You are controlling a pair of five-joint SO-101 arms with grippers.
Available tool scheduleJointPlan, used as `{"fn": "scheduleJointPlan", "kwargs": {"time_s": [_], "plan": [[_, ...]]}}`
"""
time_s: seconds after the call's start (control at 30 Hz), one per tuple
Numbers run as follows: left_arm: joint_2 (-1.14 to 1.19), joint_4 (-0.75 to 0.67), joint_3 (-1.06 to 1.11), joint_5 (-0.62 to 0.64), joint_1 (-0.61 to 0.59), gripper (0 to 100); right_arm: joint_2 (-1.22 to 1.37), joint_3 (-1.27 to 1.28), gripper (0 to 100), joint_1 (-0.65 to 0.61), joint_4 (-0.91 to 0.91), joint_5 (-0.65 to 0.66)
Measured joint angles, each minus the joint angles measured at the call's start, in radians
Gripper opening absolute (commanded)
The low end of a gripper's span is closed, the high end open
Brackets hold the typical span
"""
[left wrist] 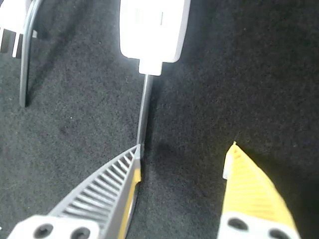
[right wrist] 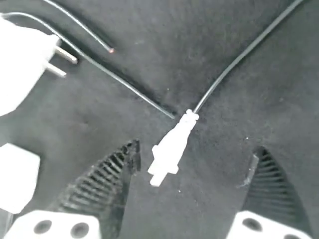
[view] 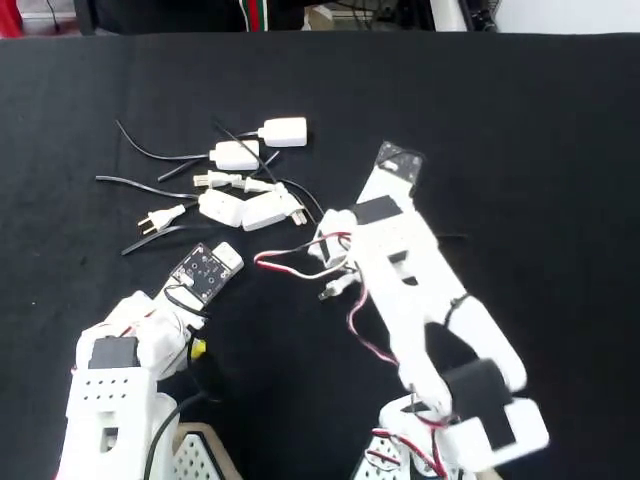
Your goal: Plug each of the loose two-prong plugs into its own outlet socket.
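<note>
The plug (right wrist: 167, 152), probably light and stiff on a limp cord (right wrist: 234, 65), lies on the mat (right wrist: 164, 45) between the spread jaws of the right gripper (right wrist: 193, 153), best pinched across its body; the left gripper (left wrist: 185, 148) gapes empty too.

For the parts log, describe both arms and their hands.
Both arms are white shells with black motors. The right arm trails red and white wires; the left arm a black cable. The left hand has one grey ribbed finger and one yellow; the right hand, two black ribbed ones.
</note>
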Motion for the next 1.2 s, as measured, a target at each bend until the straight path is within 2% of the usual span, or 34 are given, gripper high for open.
{"fn": "scheduleJointPlan", "kwargs": {"time_s": [0.17,0.3,0.37,0.5,0.6,0.77,0.9,1.0,1.2], "plan": [[0.0,0.0,0.0,0.0,0.0,27,0.169,-0.006,33.6,-0.009,-0.081,-0.012],[0.0,0.0,0.0,0.0,0.0,27,0.183,-0.028,32.0,-0.008,-0.068,-0.008],[0.0,0.0,0.0,0.0,0.0,27,0.183,-0.031,25.3,-0.009,-0.051,0.029],[0.0,0.0,0.0,0.0,0.0,27,0.186,-0.031,2.2,-0.005,-0.046,0.114],[0.0,0.0,0.0,0.0,0.0,27,0.209,-0.031,4.1,0.002,-0.041,0.166],[0.0,0.0,0.0,0.0,0.0,27,0.226,-0.031,1.2,0.025,-0.02,0.252],[0.0,0.0,0.0,0.0,0.0,27,0.235,-0.084,1.2,0.044,0.051,0.371],[0.0,0.0,0.0,0.0,0.0,27,0.238,-0.146,1.2,0.048,0.138,0.511],[0.0,0.0,0.0,0.0,0.0,27,0.245,-0.209,1.5,0.063,0.187,0.93]]}}
